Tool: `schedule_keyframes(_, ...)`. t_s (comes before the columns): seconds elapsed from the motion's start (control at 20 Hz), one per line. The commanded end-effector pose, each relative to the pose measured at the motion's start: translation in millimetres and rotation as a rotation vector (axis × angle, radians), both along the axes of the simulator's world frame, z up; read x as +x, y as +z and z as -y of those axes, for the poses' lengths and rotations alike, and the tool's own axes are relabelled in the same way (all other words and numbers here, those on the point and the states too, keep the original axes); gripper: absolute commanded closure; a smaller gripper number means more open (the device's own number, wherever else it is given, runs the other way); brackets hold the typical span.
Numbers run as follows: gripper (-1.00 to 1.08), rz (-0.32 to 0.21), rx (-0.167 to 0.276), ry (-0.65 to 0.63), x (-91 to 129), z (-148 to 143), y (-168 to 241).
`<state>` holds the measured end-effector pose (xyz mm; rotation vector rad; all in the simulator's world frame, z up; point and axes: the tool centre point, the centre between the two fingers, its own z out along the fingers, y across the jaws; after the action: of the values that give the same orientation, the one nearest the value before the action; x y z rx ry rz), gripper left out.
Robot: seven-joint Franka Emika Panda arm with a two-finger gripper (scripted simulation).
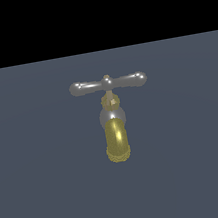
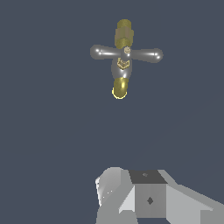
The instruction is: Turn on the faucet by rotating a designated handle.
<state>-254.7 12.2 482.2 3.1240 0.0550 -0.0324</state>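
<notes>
In the wrist view the faucet (image 2: pixel 121 61) lies toward 12 o'clock from the gripper (image 2: pixel 144 199), well apart. The handle (image 2: pixel 126 54) has its long axis from 9 to 3 o'clock (across the approach). Whether the jaws are open, I cannot tell.

faucet (image 1: pixel 116 130): 1 | handle (image 1: pixel 107 84): 1, two bulb ends | gold spout (image 1: pixel 117 140): 1 | tool (image 2: pixel 148 199): 1, partly in the wrist view
</notes>
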Motion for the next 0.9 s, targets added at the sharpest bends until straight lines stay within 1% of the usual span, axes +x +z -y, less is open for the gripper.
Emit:
schedule_keyframes(0.0, 1.08, 0.000, 0.000, 0.000, 0, 0, 0)
schedule_keyframes(0.45, 1.08, 0.000, 0.001, 0.047, 1, 7, -9)
schedule_keyframes(0.85, 1.08, 0.000, 0.003, 0.170, 6, 23, -32)
